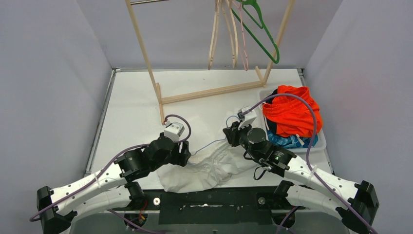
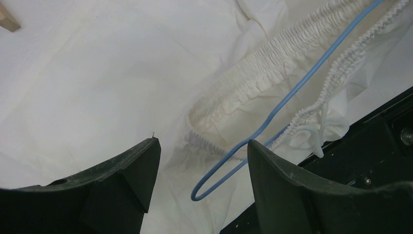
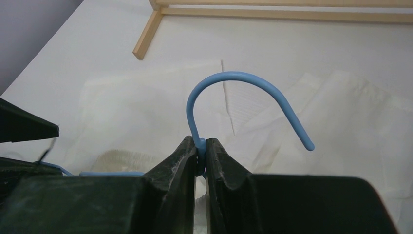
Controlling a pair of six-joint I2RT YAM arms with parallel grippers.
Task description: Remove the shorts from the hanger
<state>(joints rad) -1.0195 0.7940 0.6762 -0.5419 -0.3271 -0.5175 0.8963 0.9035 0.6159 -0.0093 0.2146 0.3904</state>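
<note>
White shorts [image 1: 195,175] lie crumpled on the table near the front edge, still threaded on a thin blue hanger [image 1: 212,144]. In the left wrist view the elastic waistband [image 2: 253,73] runs along the hanger's wire [image 2: 292,92], whose bent end hangs above the fabric between the fingers of my left gripper [image 2: 202,151]. That gripper [image 1: 187,155] is open and holds nothing. My right gripper [image 3: 200,148] is shut on the hanger's neck, just under its hook [image 3: 234,77]. From above, the right gripper [image 1: 230,134] sits at the shorts' right end.
A white tray [image 1: 319,144] at the right holds orange shorts [image 1: 292,117] over a blue patterned pair [image 1: 287,141]. A wooden rack [image 1: 209,92] stands at the back, with bare hangers [image 1: 229,34] and a green one [image 1: 263,39]. A black strip [image 2: 380,131] borders the table's front.
</note>
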